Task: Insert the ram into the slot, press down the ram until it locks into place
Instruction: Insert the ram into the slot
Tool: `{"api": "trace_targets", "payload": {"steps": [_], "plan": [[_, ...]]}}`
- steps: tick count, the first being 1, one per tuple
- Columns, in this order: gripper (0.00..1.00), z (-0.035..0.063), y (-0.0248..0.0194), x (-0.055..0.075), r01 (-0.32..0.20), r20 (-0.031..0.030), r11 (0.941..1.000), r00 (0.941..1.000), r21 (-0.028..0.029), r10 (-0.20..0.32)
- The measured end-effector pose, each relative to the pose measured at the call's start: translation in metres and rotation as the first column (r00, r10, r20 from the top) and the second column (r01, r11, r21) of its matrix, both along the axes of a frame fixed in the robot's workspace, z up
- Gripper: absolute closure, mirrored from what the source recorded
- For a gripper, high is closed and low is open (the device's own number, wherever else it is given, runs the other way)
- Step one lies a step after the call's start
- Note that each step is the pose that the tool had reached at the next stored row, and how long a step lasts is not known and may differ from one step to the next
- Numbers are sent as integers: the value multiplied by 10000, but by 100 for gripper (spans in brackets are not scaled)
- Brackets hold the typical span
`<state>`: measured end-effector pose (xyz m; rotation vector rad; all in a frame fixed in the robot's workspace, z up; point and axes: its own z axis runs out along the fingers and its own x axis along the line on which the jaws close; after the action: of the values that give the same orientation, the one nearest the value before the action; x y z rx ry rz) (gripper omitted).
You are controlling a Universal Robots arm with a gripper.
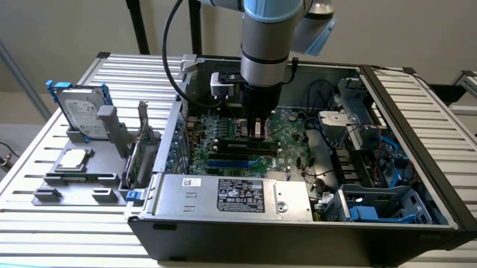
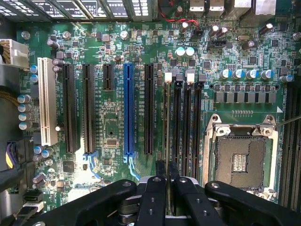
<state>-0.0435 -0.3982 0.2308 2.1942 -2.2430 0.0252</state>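
Wrist view | gripper [image 2: 167,165] clamped on thin edge-on ram [image 2: 167,127] | along long narrow black slot [image 2: 170,103]

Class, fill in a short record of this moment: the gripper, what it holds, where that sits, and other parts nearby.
gripper: black two-finger gripper, shut on the stick
held: long thin green ram stick, seen edge-on
position: lined up along a long narrow black memory slot with a white end clip; locked or not, cannot tell
nearby: square metal processor socket; long blue slot
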Motion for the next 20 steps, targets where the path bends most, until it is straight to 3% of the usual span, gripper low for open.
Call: {"api": "trace_targets", "payload": {"steps": [20], "plan": [[87,-16,21,0,24,1,10000,10000,1,-24]]}}
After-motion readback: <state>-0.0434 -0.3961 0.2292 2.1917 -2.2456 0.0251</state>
